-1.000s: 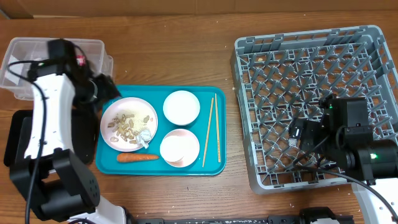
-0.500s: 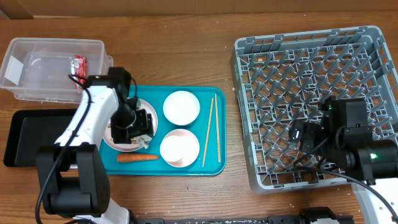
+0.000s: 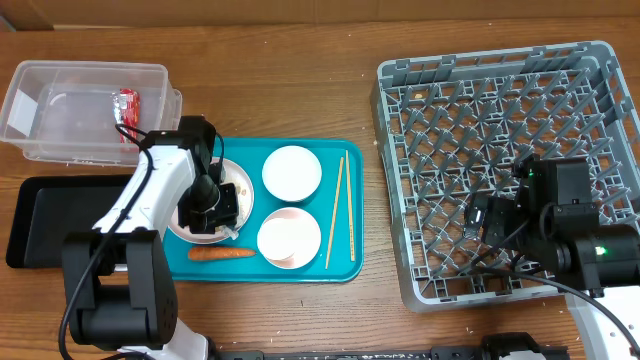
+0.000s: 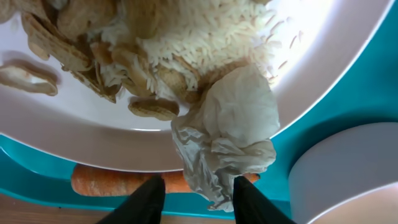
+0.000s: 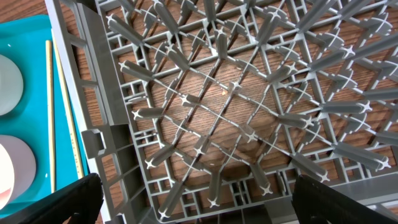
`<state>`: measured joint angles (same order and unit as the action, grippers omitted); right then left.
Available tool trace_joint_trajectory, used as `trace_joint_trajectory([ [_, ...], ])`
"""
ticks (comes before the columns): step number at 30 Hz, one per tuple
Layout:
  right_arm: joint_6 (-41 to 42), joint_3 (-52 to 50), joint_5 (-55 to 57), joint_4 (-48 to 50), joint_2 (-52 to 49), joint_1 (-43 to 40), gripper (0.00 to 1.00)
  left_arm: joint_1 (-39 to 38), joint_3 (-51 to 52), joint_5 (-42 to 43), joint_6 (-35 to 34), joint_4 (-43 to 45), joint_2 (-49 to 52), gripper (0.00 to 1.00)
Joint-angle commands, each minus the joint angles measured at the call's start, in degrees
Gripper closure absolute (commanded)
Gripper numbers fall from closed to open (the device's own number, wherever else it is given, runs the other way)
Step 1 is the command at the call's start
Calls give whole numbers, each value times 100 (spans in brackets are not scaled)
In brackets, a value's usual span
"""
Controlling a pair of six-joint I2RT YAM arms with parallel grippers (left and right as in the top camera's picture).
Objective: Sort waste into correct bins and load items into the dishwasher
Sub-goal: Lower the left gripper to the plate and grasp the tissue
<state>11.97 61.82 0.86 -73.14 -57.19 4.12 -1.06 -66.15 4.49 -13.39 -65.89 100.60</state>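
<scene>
On the left gripper [image 4: 198,182], fingers [image 4: 146,202] partly apart, scrunched white paper [image 4: 227,130] between them; cannot tell if squeezed; carrot [image 4: 106,180] just past the fingertips [image 4: 152,186] on the teal tray [image 4: 373,81]; food scraps [image 4: 62,46] further out on the white plate [image 4: 323,56]; on the right gripper [image 5: 196,186], fingers [image 5: 56,202] wide apart, holding nothing, grey dish rack [image 5: 93,81] below.

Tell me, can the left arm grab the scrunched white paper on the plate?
Probably yes: the left gripper hangs right at the scrunched paper, a finger on each side, with nothing covering it.
</scene>
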Motion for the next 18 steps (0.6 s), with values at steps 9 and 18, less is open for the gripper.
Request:
trace_joint_trajectory([
  [9, 7, 164, 55, -28, 15, -9, 0, -22, 125, 28, -42, 234, -127, 96],
  [18, 7, 164, 55, -26, 15, -9, 0, 107, -509, -2, -39, -291, -173, 96],
])
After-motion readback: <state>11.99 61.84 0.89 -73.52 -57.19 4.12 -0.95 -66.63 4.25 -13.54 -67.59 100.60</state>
